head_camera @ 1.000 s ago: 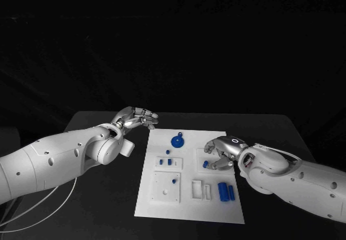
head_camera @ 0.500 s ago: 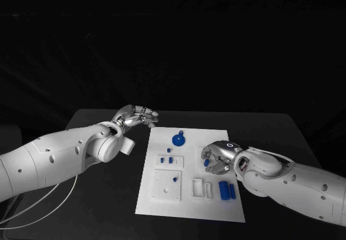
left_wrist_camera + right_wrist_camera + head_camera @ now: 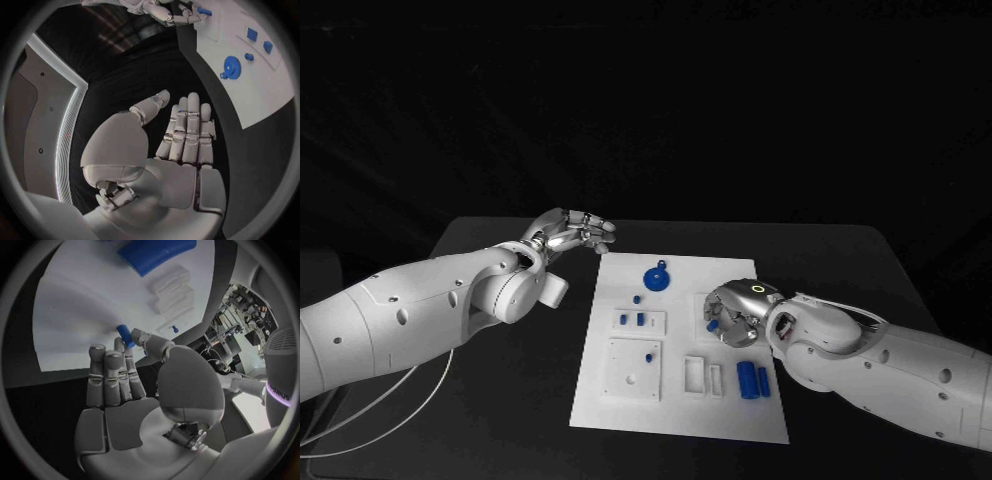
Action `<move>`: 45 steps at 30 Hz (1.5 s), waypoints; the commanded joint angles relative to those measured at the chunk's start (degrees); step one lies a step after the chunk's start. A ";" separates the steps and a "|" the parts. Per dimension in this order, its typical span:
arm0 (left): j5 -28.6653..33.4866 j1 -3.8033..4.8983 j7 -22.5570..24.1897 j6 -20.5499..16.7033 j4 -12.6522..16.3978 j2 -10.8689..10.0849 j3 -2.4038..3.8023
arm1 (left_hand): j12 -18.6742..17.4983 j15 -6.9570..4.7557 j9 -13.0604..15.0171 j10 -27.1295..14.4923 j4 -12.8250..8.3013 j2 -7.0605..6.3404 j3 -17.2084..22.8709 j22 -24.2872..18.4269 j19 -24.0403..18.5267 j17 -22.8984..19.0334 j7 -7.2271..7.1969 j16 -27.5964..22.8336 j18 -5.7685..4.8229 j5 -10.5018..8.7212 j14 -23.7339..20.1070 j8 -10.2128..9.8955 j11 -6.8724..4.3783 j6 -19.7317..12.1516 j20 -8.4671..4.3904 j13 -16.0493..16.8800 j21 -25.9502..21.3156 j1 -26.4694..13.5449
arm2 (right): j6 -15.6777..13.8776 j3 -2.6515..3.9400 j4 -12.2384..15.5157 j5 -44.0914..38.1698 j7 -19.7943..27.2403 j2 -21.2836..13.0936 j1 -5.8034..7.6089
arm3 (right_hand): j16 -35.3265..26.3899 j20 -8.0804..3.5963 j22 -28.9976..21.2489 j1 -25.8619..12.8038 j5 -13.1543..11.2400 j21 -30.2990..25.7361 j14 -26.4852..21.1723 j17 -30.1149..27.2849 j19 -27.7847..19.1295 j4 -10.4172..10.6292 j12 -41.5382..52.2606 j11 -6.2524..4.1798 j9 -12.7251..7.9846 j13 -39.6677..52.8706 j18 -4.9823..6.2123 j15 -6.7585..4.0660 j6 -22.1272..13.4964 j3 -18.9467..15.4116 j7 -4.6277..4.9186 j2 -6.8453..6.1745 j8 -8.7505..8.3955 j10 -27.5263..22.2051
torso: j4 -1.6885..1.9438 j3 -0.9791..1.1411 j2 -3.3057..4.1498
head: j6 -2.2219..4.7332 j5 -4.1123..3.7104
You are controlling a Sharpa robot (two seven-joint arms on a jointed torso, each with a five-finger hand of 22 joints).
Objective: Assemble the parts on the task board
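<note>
Tabletop [image 3: 488, 400], black, carries one white task board [image 3: 678, 400] in the middle, with two white arms reaching in from the sides. At the left, the left hand [image 3: 570, 234] hovers just off the board's far left corner, over bare black surface; the left wrist view shows its fingers [image 3: 187, 127] straight and side by side, palm empty, so it is released and holds nothing.

Moving right across the board, the blue parts count as follows: one round gear [image 3: 655, 281] near the far edge, one tiny peg [image 3: 638, 299] just below it, two small blocks [image 3: 635, 320] side by side in a white holder, and two longer bars [image 3: 753, 381] lying parallel toward the near right.

At the right, the right hand [image 3: 737, 314] sits low over the board's right side. From the head camera its fingers hide what lies under them, apart from a sliver of blue. The right wrist view shows more: a short blue cylinder [image 3: 125, 334] not yet gripped between thumb and fingertips [image 3: 119, 346], close above the white board.
</note>
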 commanded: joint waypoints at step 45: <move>0.57 0.04 0.52 0.37 -0.26 0.08 0.04 | -0.36 0.34 -0.15 -0.39 0.11 -0.08 -0.20 0.23 0.33 0.51 0.20 -0.52 -0.29 -0.36 0.06 -0.06 0.20 -0.49 0.24 -0.11 -0.46 -0.59 | -7.74 3.65 8.19 -1.38 -0.57 -0.51 -0.68 | 0.17 -1.31 0.93 0.37 -0.30 1.62 2.00 -0.14 1.93 -0.70 4.11 -2.13 1.02 2.00 1.78 -2.43 5.64 4.89 -2.03 1.64 2.23 4.52 | -0.07 0.03 -0.03 | -0.17 1.00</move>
